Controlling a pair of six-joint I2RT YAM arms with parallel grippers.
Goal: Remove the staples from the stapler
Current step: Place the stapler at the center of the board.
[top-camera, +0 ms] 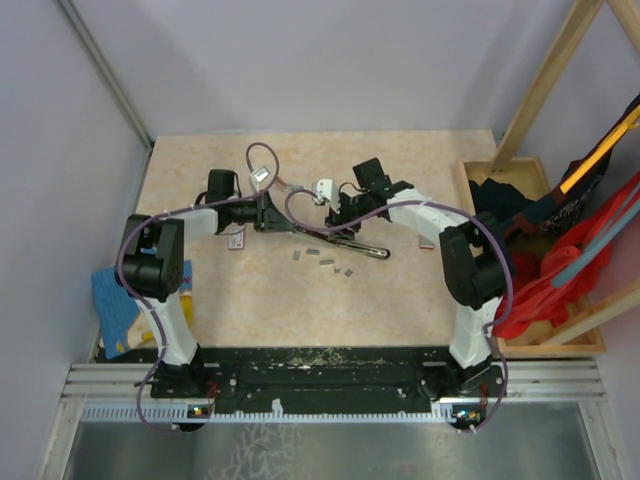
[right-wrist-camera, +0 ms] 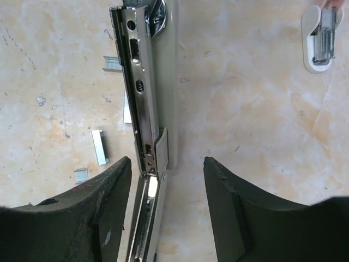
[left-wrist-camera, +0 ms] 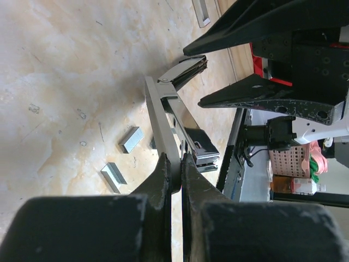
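Note:
The stapler (top-camera: 340,242) lies opened out in the middle of the table, its silvery magazine channel (right-wrist-camera: 143,98) exposed beside the pale grey base (right-wrist-camera: 170,82). My left gripper (left-wrist-camera: 174,170) is shut on the thin grey edge of the stapler (left-wrist-camera: 163,120) at its left end. My right gripper (right-wrist-camera: 168,176) is open and straddles the stapler, which sits close to the left finger (right-wrist-camera: 112,191) without being clamped. Several loose staples (top-camera: 328,262) lie on the table just in front of the stapler, shown up close as staples (left-wrist-camera: 131,139) and staples (right-wrist-camera: 100,146).
A white holder with a silvery clip (right-wrist-camera: 319,38) lies behind the stapler. A small white-and-red tag (top-camera: 237,240) sits by the left arm. A wooden crate (top-camera: 500,180) with red cloth (top-camera: 560,270) stands on the right. A blue object (top-camera: 112,300) overhangs the left edge.

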